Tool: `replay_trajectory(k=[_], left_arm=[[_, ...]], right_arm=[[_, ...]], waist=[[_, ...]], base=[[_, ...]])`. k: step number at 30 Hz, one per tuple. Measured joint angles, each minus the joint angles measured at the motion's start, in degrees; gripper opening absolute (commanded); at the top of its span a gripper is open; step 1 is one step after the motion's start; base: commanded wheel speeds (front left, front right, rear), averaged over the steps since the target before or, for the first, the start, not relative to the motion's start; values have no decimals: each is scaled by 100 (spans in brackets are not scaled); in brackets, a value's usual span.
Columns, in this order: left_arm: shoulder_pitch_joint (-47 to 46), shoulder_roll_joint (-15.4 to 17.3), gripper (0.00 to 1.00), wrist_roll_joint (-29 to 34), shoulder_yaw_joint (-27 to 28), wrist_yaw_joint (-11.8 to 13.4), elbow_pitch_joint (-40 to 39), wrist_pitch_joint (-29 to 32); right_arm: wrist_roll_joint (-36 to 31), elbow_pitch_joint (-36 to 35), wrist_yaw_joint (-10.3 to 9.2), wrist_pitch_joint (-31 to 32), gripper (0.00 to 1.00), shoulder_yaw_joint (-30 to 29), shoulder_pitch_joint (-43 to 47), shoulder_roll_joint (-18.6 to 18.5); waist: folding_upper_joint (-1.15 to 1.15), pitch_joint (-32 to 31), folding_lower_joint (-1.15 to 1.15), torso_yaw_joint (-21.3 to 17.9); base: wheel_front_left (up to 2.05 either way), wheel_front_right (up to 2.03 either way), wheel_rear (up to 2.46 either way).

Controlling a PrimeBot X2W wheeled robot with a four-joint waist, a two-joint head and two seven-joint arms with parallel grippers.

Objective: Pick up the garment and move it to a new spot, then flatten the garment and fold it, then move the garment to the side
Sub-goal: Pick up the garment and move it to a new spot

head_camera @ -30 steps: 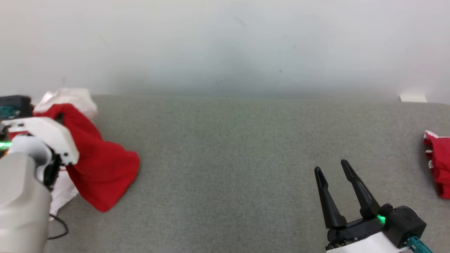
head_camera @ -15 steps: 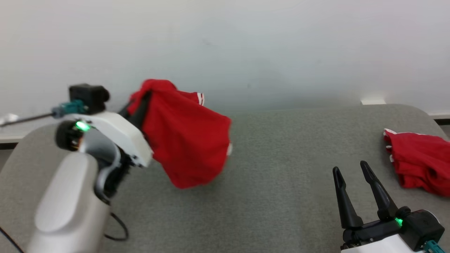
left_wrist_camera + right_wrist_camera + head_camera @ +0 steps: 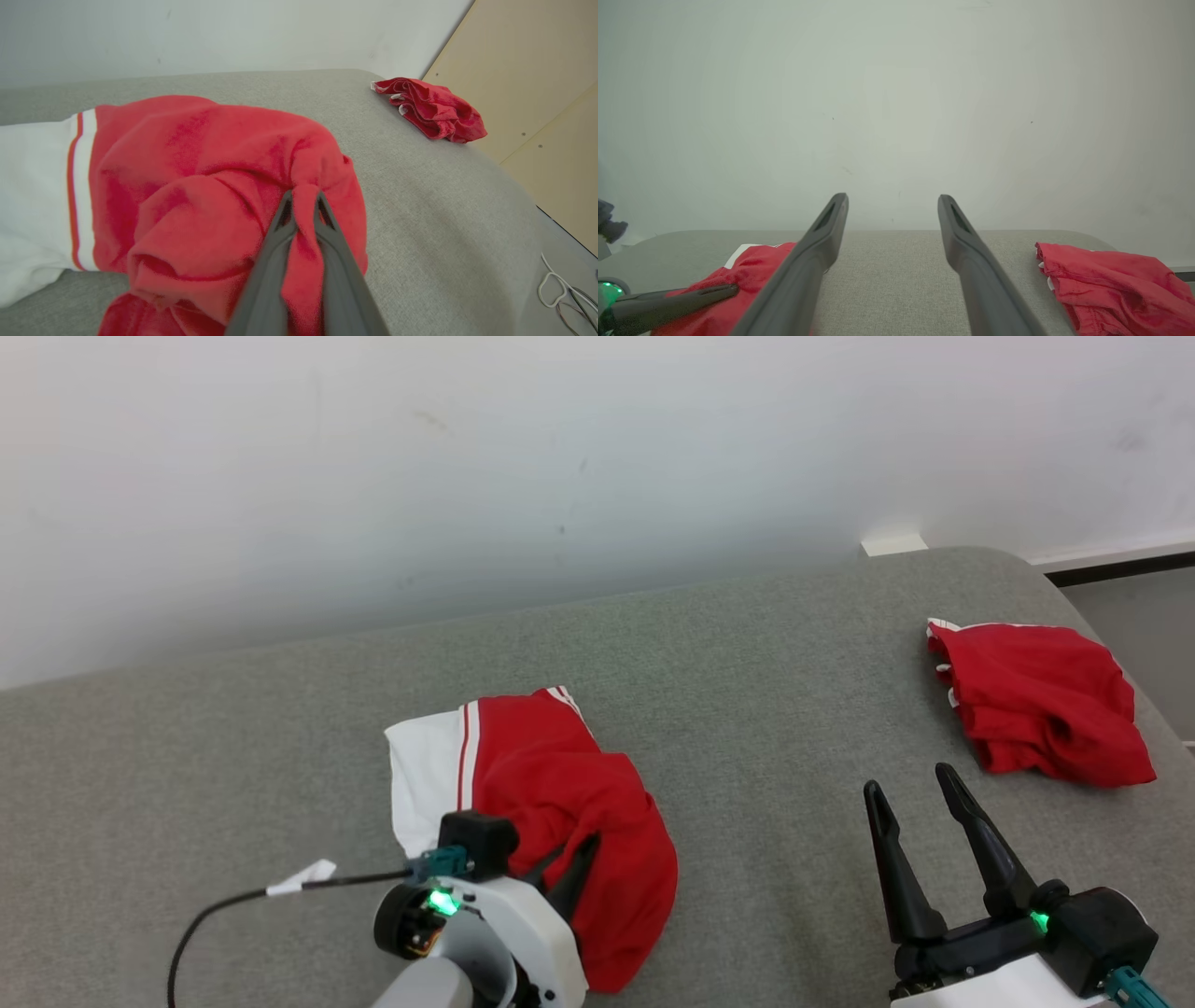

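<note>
On grey surface (image 3: pixel 766 653), garment (image 3: pixel 560 793) now lowered

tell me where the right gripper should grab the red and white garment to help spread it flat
Probably the striped corner of the garment, coming from the robot's right. That corner lies flat and free on the grey surface, away from the open right gripper, while the left gripper pinches a bunched red fold at the near edge.

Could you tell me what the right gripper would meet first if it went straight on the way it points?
The right gripper points between the held garment and the other red garment, over the grey surface; the pale wall looks first, though depth is unclear.
</note>
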Motion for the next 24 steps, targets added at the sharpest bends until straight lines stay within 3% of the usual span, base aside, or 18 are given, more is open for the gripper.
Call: replay_trajectory(k=[1,6,12,17,24], left_arm=[[-6,-25,100,18,-54,-4,127,-140],[-192,-91,100,-20,-156,-57,430,-702],[-334,7,100,-12,-53,-10,180,-1173],[-180,409,100,68,310,338,-465,-1455],[740,822,100,227,861,898,-1211,-1608]], right_arm=[[2,14,0,0,100,10,-15,-2],[3,42,0,0,100,-36,-26,-14],[-7,27,0,0,100,-110,-7,-29],[-35,-12,0,0,100,-191,70,-31],[-49,-29,0,0,100,-213,263,-51]], waist=[[0,26,0,-20],[0,55,0,60],[0,-27,0,341],[0,-111,0,591],[0,-206,0,825]], base=[[0,0,0],[0,0,0],[0,0,0],[0,0,0],[0,0,0]])
